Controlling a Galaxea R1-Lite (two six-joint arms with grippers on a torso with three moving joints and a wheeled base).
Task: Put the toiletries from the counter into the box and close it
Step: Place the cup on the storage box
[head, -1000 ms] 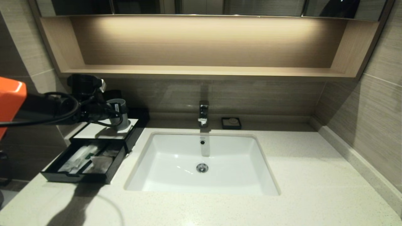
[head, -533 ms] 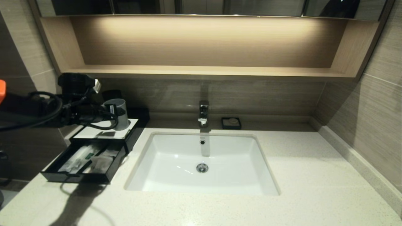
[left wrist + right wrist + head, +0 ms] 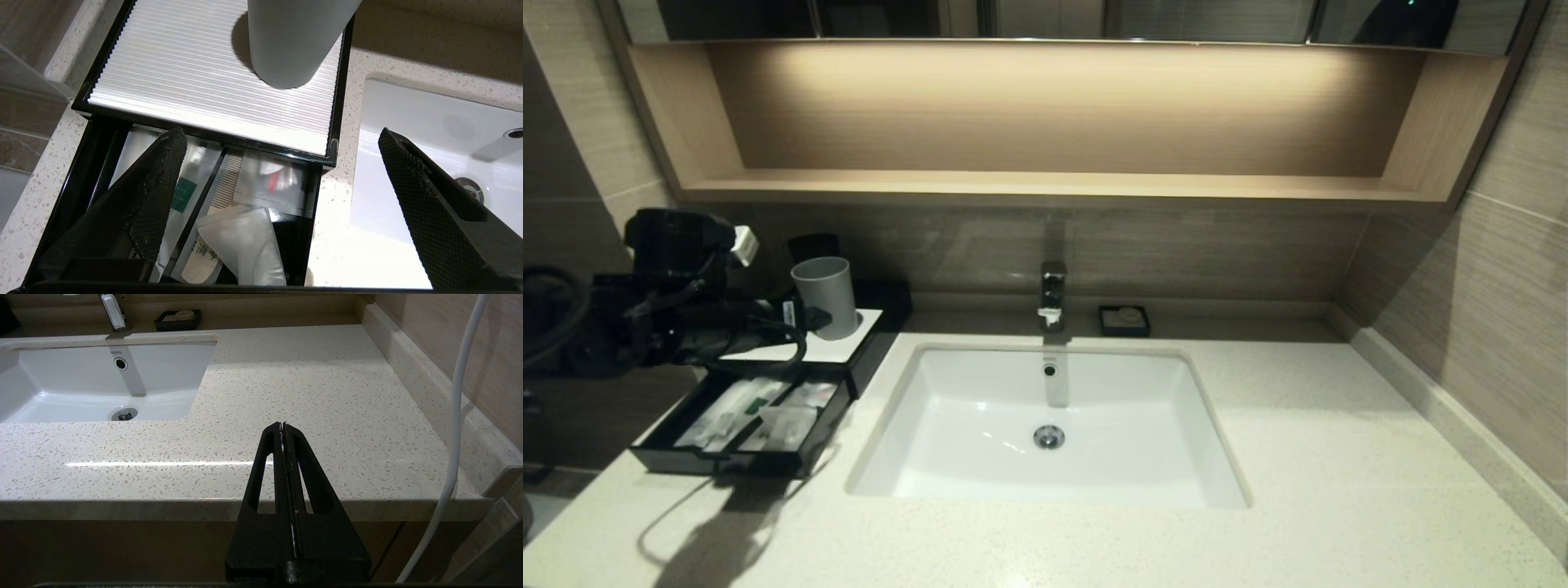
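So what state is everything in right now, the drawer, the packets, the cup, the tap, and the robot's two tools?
box: drawer pulled out, not closed.
toiletries: lying inside the open drawer, with other wrapped packets.
grey cup: upright on the box's white top panel.
tap: no water seen running.
sink basin: looks empty.
left tool: open, holding nothing, above the drawer.
right tool: shut, empty, parked at the counter's front edge.

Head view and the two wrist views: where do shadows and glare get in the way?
Head view: the left gripper and its cable throw a dark shadow on the counter before the open drawer. Left wrist view: the grey cup shadows the ribbed white panel; the sink edge is washed out. Right wrist view: a bright glare streak crosses the counter beside the right gripper.
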